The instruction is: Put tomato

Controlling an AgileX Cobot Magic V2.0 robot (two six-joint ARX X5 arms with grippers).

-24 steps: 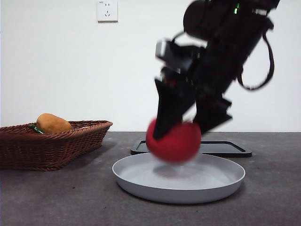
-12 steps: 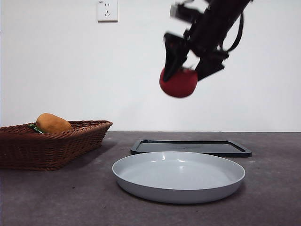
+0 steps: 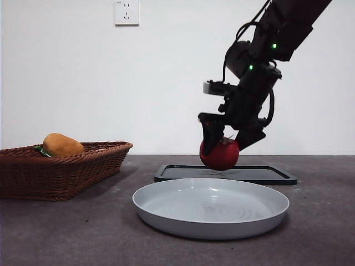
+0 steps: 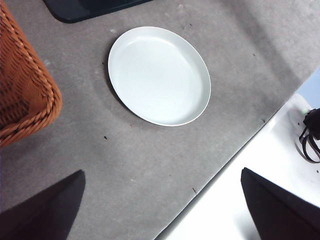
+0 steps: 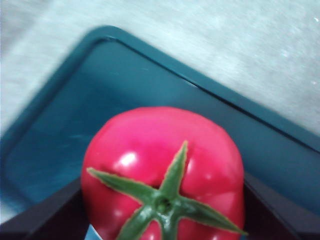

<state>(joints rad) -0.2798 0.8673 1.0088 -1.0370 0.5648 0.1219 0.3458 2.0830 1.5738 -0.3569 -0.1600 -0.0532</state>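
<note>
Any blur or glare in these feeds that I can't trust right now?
Front view: sharp, evenly lit; the right pincer holds the tomato over the black tray. Right wrist view: soft and close, the tomato shows small glare spots. Left wrist view: clear, the plate reads evenly white.
</note>
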